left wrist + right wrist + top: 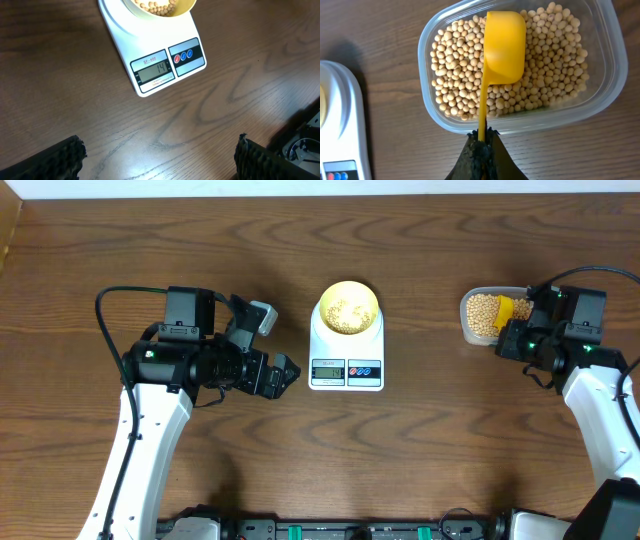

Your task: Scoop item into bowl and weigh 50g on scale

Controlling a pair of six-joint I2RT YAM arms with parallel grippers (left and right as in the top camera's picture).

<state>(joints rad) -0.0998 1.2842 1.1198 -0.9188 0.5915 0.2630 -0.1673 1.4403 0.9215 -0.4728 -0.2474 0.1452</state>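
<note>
The pale yellow bowl [347, 308] sits on the white scale [346, 358] at the table's middle, with a few beige beans [347, 311] in it. In the left wrist view the scale [150, 55] shows "14" on its display, and the bowl [160, 7] is cut off at the top edge. My left gripper [283, 374] is open and empty, left of the scale, its fingers [160, 157] wide apart over bare wood. My right gripper [481, 142] is shut on the handle of a bright yellow scoop [502, 50], whose cup lies face down over the beans [555, 60] in the clear tub [615, 75].
The clear tub [470, 330] stands at the right, a hand's width from the scale. The scale's corner [337, 125] shows at the left of the right wrist view. Dark wood table [430, 460] lies all around.
</note>
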